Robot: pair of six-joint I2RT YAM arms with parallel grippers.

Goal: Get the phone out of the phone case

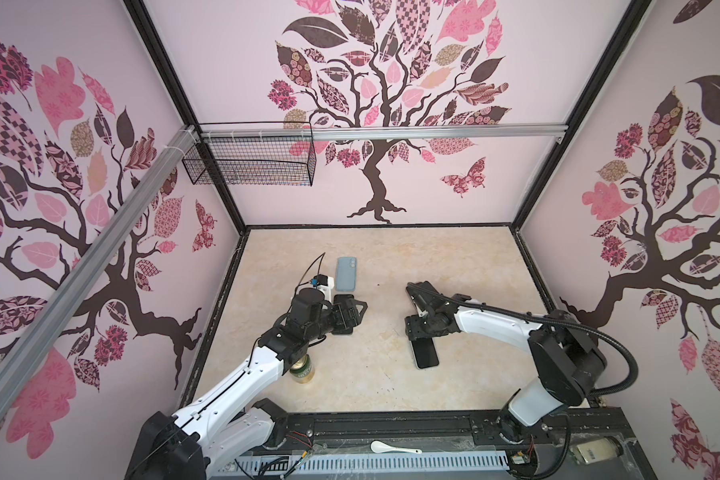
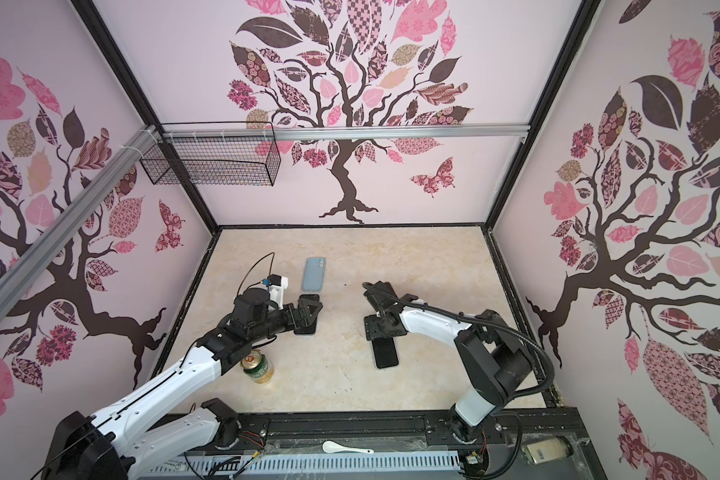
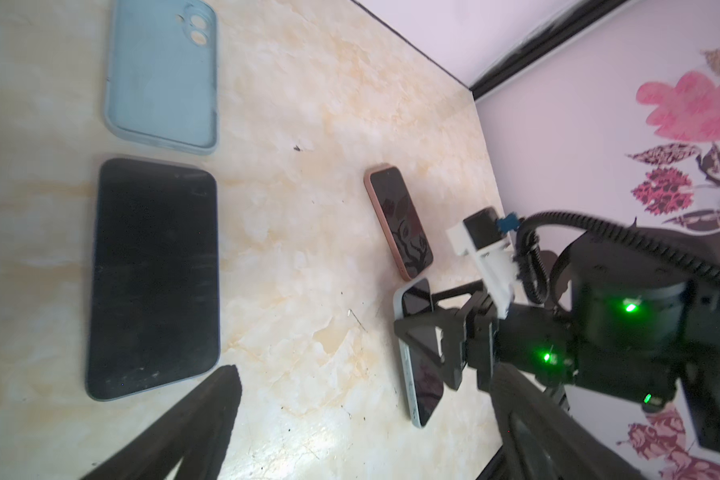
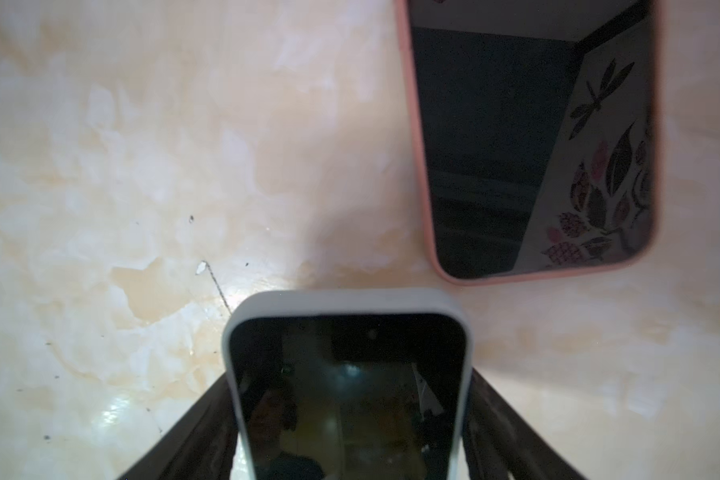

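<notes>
A phone in a pale case [image 1: 427, 357] [image 2: 386, 357] [image 4: 346, 395] lies screen-up on the marble table. My right gripper [image 1: 421, 343] [image 4: 350, 374] is shut on it, one finger against each long side of the case. An empty blue phone case [image 1: 346, 273] [image 3: 159, 75] lies at the back. A bare black phone [image 3: 154, 278] lies just in front of that case. My left gripper [image 1: 350, 318] [image 3: 371, 436] hovers over the bare phone, open and holding nothing. A third phone in a pink case [image 3: 398, 220] [image 4: 533, 137] lies beside the right gripper.
A green and gold can [image 1: 302, 372] [image 2: 258, 365] stands under the left forearm. A black wire basket [image 1: 250, 162] hangs on the back left rail. A white spoon [image 1: 393, 448] and a jar [image 1: 595, 451] lie on the front ledge. Patterned walls enclose the table.
</notes>
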